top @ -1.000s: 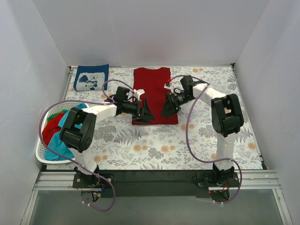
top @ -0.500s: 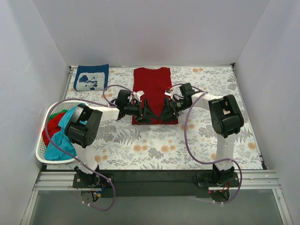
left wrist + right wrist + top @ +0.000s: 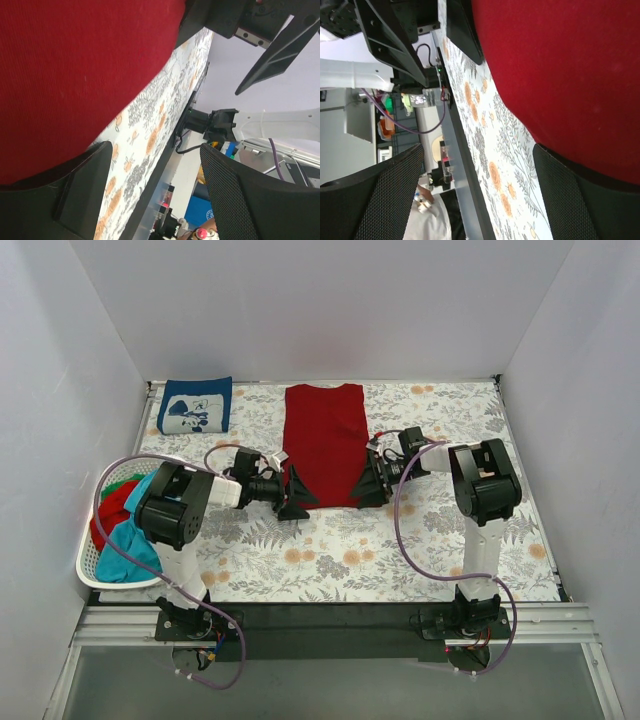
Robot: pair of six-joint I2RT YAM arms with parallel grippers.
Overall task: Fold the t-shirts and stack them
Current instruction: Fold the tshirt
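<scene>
White-walled cell, floral table cloth (image 3: 300, 550) on the deck. The dark red t-shirt (image 3: 323, 435) lies flat, running from between the two grippers away to the back wall. The left gripper (image 3: 298, 495) is at its near-left hem corner and the right gripper (image 3: 364, 484) at the near-right corner. Both are low over the cloth with jaws spread wide, nothing pinched.

Hard to call:
- Overhead can't show whether any finger is under the hem.
- In the left wrist view one finger butts against the red hem edge and the other is over bare floral print. Over, under or just beside: can't tell.
- The right wrist view is the same, mirrored.
- Each wrist view catches the opposite gripper across the hem, cut off by the frame.

Overhead only:
- The navy blue t-shirt (image 3: 195, 406) is folded, well beyond the left gripper in the back-left corner.
- The white laundry basket (image 3: 85, 570) sits outboard of the left gripper. It holds heaped t-shirts (image 3: 120, 555) in red, teal and green, partly hidden by the left arm (image 3: 170, 510).
</scene>
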